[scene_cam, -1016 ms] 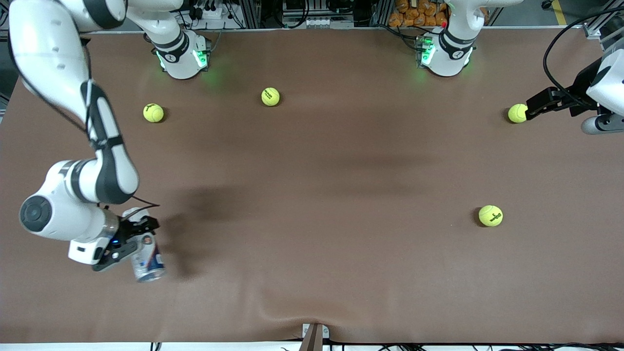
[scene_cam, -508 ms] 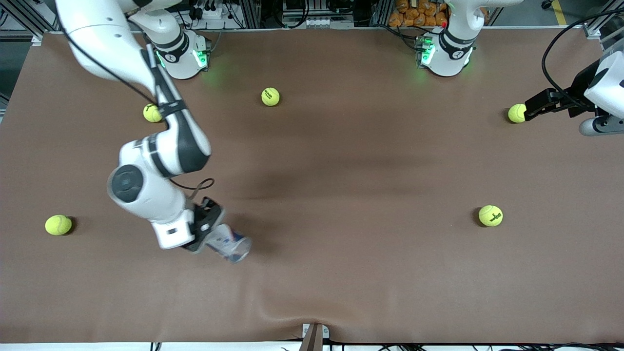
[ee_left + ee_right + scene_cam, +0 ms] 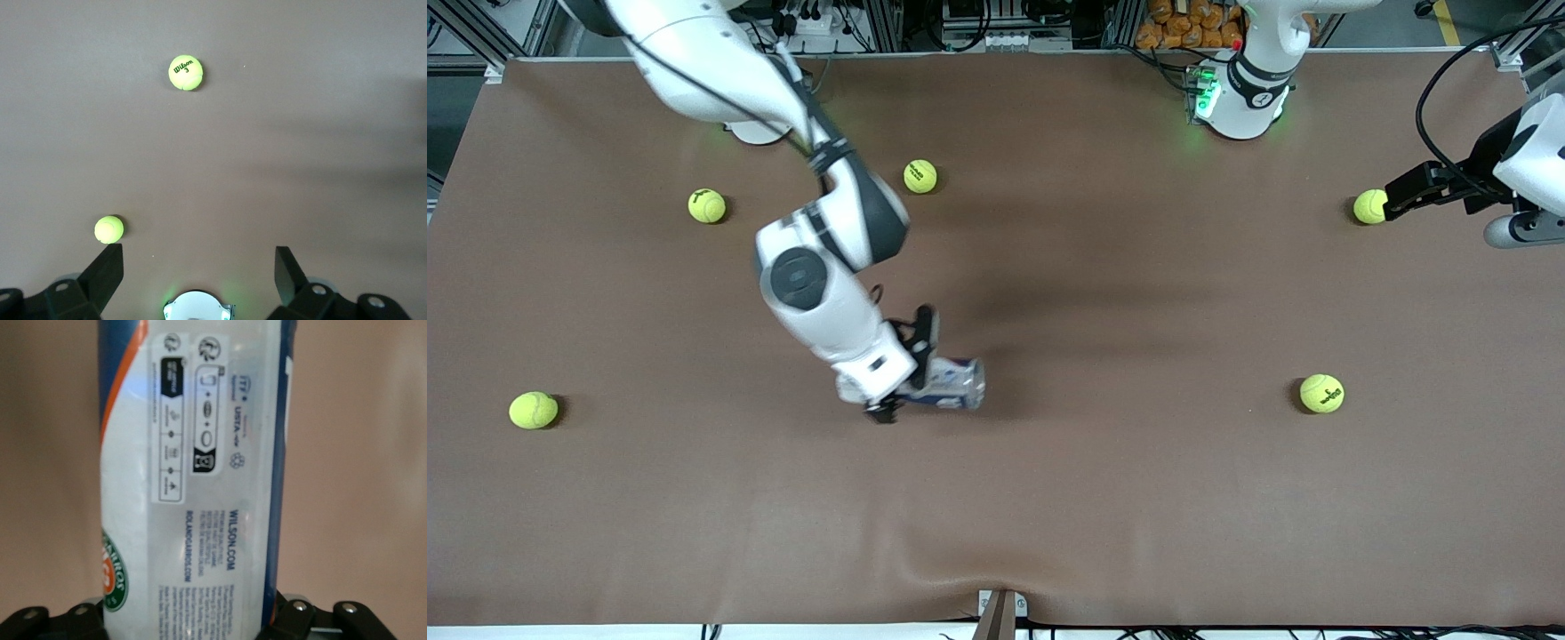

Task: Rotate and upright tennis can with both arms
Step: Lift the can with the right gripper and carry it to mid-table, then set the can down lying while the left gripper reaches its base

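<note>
The tennis can [image 3: 958,384] lies on its side low over the middle of the brown table, its clear end pointing toward the left arm's end. My right gripper [image 3: 904,373] is shut on the can's middle, one black finger on each side. In the right wrist view the can's white, navy and orange label [image 3: 193,487] fills the space between the jaws of the right gripper [image 3: 190,623]. Whether the can touches the mat I cannot tell. My left gripper [image 3: 1392,194] waits open at the left arm's end of the table, beside a tennis ball [image 3: 1369,206]. The left wrist view shows the left gripper [image 3: 198,270] empty, with wide-set fingers.
Yellow-green tennis balls lie scattered on the table: one [image 3: 707,205] and another [image 3: 919,176] near the right arm's base, one [image 3: 533,410] at the right arm's end, two [image 3: 1321,393] toward the left arm's end. The mat [image 3: 996,533] has a ripple at its front edge.
My right arm has swung the can from the right arm's end of the table to the middle, turning it from pointing at the camera to lying crosswise. The left arm has stayed put.
</note>
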Action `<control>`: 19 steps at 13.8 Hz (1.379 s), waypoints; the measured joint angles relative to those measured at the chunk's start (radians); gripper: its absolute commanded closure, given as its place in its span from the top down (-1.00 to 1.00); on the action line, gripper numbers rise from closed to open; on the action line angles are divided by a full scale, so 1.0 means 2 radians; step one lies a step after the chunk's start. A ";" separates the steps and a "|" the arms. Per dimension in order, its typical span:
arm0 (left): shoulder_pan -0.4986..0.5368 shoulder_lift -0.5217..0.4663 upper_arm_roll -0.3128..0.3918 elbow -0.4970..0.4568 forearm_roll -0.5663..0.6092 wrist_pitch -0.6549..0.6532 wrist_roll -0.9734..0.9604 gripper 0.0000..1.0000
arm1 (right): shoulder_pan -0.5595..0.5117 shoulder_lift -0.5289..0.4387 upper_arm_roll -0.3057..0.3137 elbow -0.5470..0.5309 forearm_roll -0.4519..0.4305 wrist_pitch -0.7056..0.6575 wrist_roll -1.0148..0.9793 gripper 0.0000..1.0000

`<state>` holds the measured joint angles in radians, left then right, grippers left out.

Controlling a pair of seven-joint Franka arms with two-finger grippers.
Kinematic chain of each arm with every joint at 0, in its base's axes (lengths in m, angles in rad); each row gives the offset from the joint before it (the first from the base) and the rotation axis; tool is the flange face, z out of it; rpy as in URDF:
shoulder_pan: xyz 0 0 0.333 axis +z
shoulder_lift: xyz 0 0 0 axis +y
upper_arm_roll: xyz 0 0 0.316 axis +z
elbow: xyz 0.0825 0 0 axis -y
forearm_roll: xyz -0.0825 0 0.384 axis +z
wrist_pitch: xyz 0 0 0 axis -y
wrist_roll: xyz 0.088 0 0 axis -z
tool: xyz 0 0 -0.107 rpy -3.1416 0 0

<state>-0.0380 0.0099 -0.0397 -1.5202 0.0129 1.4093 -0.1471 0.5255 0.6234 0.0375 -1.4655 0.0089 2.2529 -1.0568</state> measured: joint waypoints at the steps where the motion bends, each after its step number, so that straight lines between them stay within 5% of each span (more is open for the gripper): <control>1: 0.000 0.000 0.000 0.000 0.000 0.000 0.000 1.00 | 0.018 0.004 0.000 -0.001 -0.006 0.008 0.000 0.44; 6: 0.000 0.000 0.000 0.000 0.000 0.000 0.000 1.00 | 0.087 0.060 -0.007 -0.010 -0.029 0.056 0.015 0.60; 7: 0.000 0.000 0.000 0.000 0.000 0.000 0.000 1.00 | 0.093 0.073 -0.008 -0.010 -0.030 0.071 0.015 0.94; 10: 0.000 0.002 0.000 0.000 0.000 0.000 0.000 1.00 | 0.101 0.094 -0.009 -0.010 -0.035 0.090 0.016 1.00; 15: 0.000 0.011 -0.001 -0.002 -0.002 0.000 0.000 1.00 | 0.101 0.079 -0.010 0.009 -0.036 0.074 0.015 1.00; 19: -0.002 0.048 -0.002 -0.006 -0.087 0.008 -0.001 1.00 | 0.101 0.006 -0.010 0.019 -0.009 -0.012 0.017 1.00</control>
<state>-0.0414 0.1061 -0.0445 -1.5318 -0.1608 1.4251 -0.1487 0.7267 0.6363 0.0170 -1.4267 -0.0093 2.2287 -1.0227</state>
